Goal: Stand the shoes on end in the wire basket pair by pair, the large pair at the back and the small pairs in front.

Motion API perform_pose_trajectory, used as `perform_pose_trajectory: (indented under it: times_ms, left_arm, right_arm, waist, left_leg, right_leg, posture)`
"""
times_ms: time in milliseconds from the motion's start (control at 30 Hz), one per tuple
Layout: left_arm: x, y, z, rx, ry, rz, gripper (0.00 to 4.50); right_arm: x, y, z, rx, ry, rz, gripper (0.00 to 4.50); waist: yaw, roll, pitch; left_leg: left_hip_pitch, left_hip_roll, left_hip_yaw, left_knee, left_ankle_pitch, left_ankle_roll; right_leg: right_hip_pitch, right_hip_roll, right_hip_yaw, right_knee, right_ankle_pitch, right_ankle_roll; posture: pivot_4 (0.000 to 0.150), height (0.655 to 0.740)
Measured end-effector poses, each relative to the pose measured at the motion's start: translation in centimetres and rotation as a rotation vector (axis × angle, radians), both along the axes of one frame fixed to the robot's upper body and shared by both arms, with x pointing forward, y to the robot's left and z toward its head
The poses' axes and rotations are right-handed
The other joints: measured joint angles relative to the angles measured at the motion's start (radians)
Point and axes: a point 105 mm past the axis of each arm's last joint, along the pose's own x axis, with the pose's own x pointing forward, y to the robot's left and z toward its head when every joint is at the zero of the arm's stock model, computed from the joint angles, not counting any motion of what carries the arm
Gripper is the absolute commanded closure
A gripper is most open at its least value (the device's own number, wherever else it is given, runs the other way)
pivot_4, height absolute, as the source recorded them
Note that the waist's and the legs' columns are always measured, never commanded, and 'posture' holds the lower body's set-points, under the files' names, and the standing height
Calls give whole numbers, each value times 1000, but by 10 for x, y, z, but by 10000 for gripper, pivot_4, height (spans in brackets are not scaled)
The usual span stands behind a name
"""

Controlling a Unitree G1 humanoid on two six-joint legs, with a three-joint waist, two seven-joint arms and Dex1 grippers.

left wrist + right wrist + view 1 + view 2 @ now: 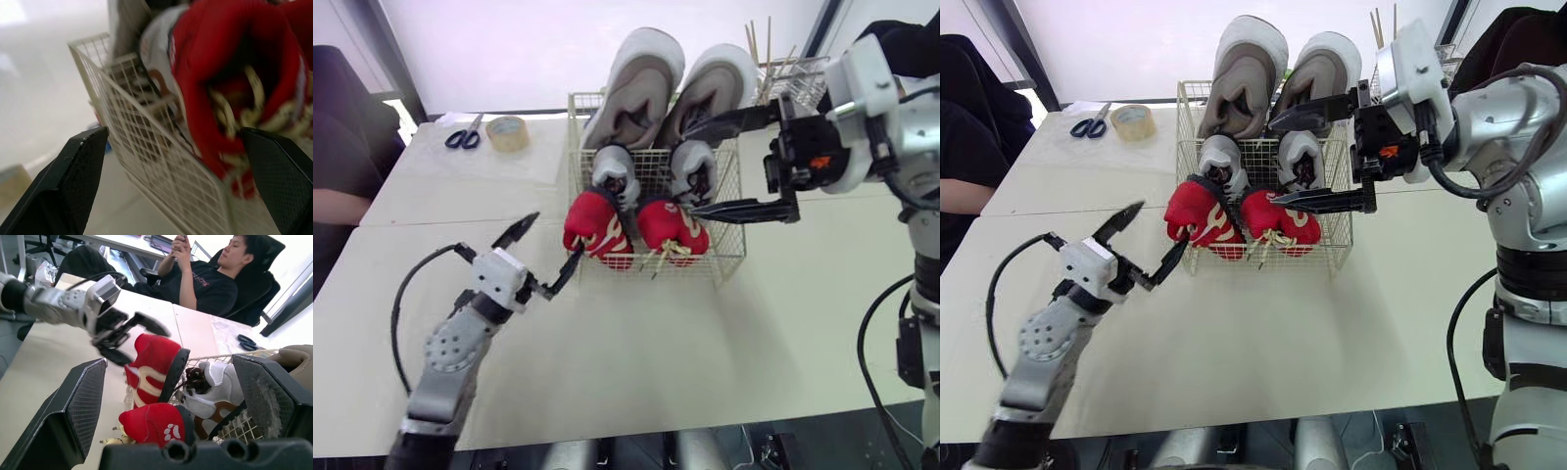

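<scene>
Wire basket (732,250) on the bench (636,343) holds the shoes on end, long axes roughly upright: the large beige pair (641,83) at the back, the white pair (615,171) in the middle, the red pair (597,227) in front. The right claw (691,167) hangs spread wide and empty over the basket's right side. The left claw (558,233), spread and empty, is just beside the left red shoe.

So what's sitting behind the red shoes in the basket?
Behind the red shoes stands a small white pair, then the large beige pair at the back of the wire basket. The white shoes' lower ends and the basket floor are covered.
</scene>
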Motion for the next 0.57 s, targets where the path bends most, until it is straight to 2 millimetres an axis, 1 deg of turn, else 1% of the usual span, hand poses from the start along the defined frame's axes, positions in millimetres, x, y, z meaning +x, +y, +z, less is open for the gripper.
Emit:
perform_pose_trajectory:
  times_ms: [67, 167, 233, 333, 467, 567]
  left_arm:
    - [-4, 8, -5, 9, 94, -13, 372]
    - [-7, 16, 1, 37, 167, -29, 372]
    - [-11, 21, 7, 52, 226, -53, 372]
    - [-15, 44, 20, 74, 295, -32, 372]
    - [-19, 61, 36, 67, 343, -27, 372]
    - [-24, 74, 44, 69, 387, -24, 372]
  right_arm:
    - [1, -2, -4, 4, 5, -6, 0]
    - [5, -6, -9, 3, 14, -29, 0]
    - [9, -13, -15, -7, 35, -65, 0]
    - [14, -36, -31, -20, 96, -173, 0]
    - [18, -58, -48, -29, 157, -283, 0]
    - [20, -73, -60, -44, 190, -358, 0]
  waist:
    - [3, 0, 0]
    - [5, 0, 0]
    - [3, 0, 0]
    - [3, 1, 1]
    - [2, 1, 1]
    - [2, 2, 1]
  left_leg:
    - [0, 0, 0, 0, 0, 0]
    - [0, 0, 0, 1, 0, 0]
    - [0, 0, 0, 1, 0, 0]
    - [0, 0, 0, 0, 0, 0]
    - [0, 0, 0, 0, 0, 0]
    - [0, 0, 0, -1, 0, 0]
  right_leg:
    - [0, 0, 0, 0, 0, 0]
    - [1, 0, 0, 0, 0, 0]
    - [1, 0, 0, -1, 0, 0]
    - [0, 0, 0, -2, 0, 0]
    - [1, 1, -1, -2, 0, -1]
    - [1, 1, -1, -3, -1, -1]
  posture:
    - [1500, 7400]
    - [1500, 7400]
    - [1500, 7400]
    - [1500, 7400]
    - [1500, 7400]
    - [1500, 7400]
